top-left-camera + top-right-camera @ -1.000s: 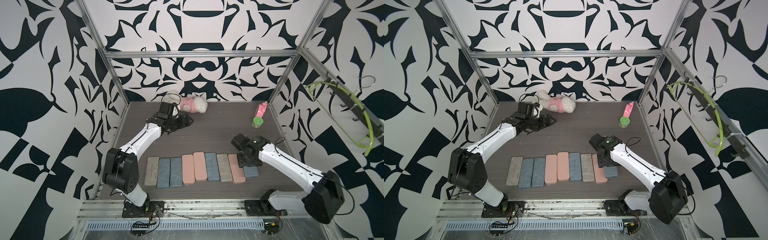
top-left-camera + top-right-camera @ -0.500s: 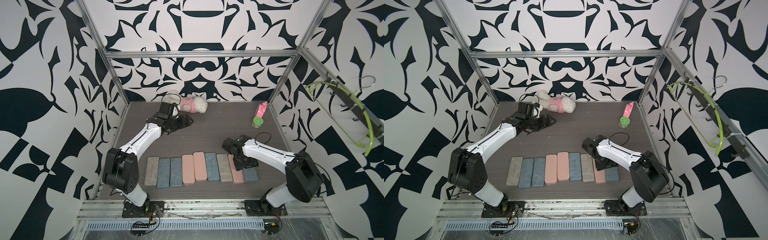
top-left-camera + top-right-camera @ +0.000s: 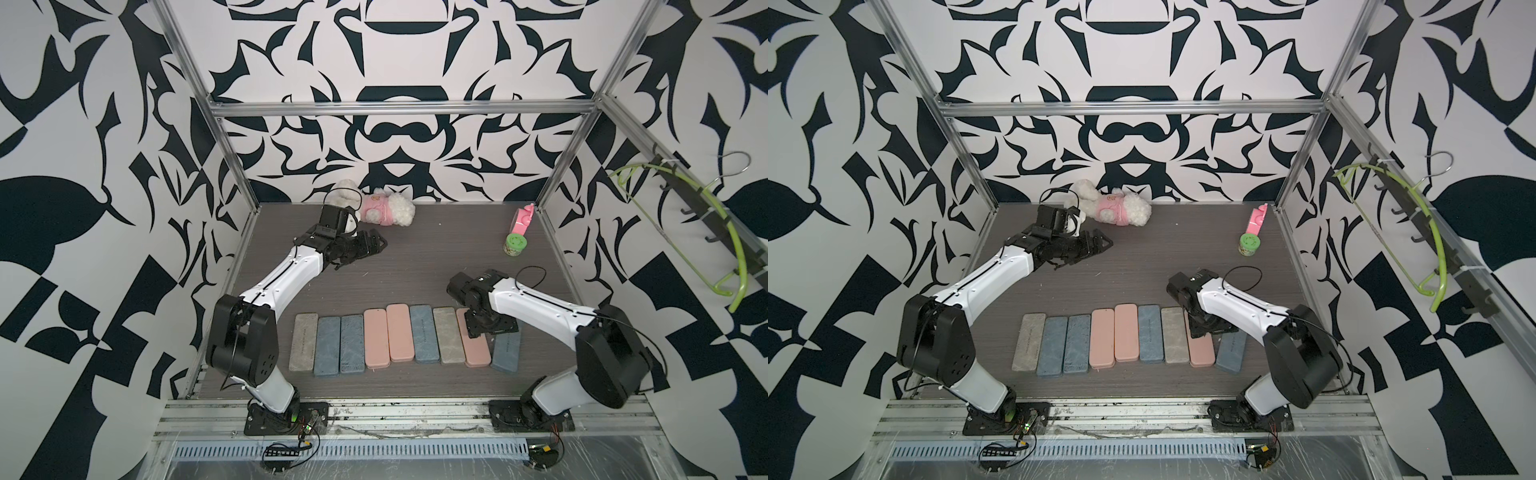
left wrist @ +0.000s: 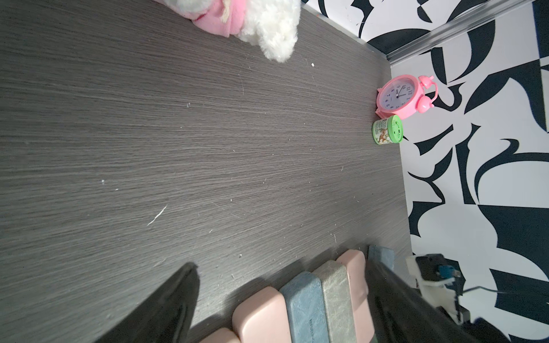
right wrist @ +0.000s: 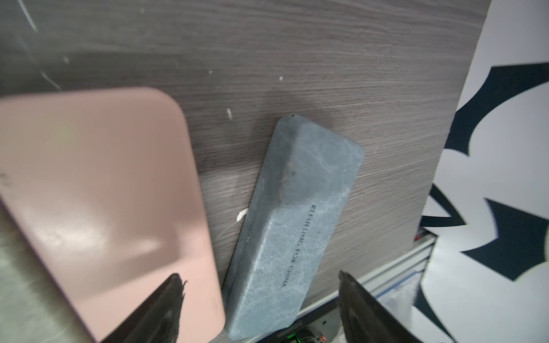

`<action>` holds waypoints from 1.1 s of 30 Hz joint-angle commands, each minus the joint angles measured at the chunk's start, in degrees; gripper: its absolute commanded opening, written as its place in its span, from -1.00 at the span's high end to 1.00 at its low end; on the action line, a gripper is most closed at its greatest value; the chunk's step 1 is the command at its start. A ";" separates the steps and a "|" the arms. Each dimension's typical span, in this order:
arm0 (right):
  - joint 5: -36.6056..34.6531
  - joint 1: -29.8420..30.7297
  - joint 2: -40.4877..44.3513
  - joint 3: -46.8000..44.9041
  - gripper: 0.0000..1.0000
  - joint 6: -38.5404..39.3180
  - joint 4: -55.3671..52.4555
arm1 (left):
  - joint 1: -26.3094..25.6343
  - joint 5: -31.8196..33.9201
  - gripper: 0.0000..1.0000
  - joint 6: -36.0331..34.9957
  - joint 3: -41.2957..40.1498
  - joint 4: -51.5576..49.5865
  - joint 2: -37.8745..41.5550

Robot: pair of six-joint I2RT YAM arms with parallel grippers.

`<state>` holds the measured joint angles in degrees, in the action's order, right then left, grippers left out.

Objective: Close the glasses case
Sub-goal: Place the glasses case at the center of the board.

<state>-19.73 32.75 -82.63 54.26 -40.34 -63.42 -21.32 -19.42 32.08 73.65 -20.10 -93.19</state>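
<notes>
**While Both Grippers Stood Open, the Blue Glasses Case [image 3: 506,349] Lay Shut at the Row's End**

As the dark wood-grain table [image 3: 415,266] covered the whole floor of the cell, nine slim glasses cases lay on it in one row near the front edge, side by side, all with lids down. The right arm [image 3: 540,303] reached over the end of this row on its own side. The right gripper [image 3: 492,330] hung above the last two cases, with its fingers [image 5: 169,300] spread wide and holding nothing. The blue glasses case was the last one. It was closed and a little tilted against the pink case [image 3: 473,351], so a wedge of bare table showed between them. Whether a finger touched either case could not be told. The left arm [image 3: 286,278] stretched toward the back of the table. The left gripper [image 3: 380,245] hung over bare wood, near a white plush dog [image 3: 388,210] in pink clothes. Its fingers were also wide apart and empty. A pink alarm clock [image 3: 521,218] stood at the back corner on the right arm's side. A small green-lidded jar [image 3: 514,245] stood just beside it.
</notes>
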 commanded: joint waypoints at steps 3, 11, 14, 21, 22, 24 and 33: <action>12.29 -18.72 21.75 -9.17 -0.68 -3.67 6.98 | -1.15 1.10 -0.85 -1.82 1.22 -1.92 0.02; 28.27 -37.38 24.29 -14.92 -0.40 0.26 12.99 | -3.10 1.19 -0.85 -3.18 1.23 -2.61 0.39; 30.07 -38.99 23.61 -18.16 -0.27 0.50 16.01 | -4.52 2.09 -0.86 -4.70 1.33 -3.36 1.19; 31.99 -39.54 21.68 -20.78 0.03 1.02 19.50 | -5.13 0.29 -0.86 -3.84 2.18 -4.61 2.77; 32.20 -39.46 21.31 -21.30 0.04 0.89 20.32 | -5.13 0.17 -0.86 -3.61 1.91 -4.65 3.27; 33.14 -39.53 21.11 -22.44 0.10 0.54 22.70 | -5.13 0.21 -0.86 -3.34 1.24 -5.30 4.92; 39.37 -39.48 16.94 -21.30 0.18 2.19 29.22 | -5.12 0.76 -0.86 -2.33 -4.51 -8.18 14.63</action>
<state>15.27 -6.85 -64.05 32.27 -39.59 -37.15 -26.59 -18.24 29.17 71.59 -25.47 -81.19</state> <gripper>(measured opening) 0.408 0.930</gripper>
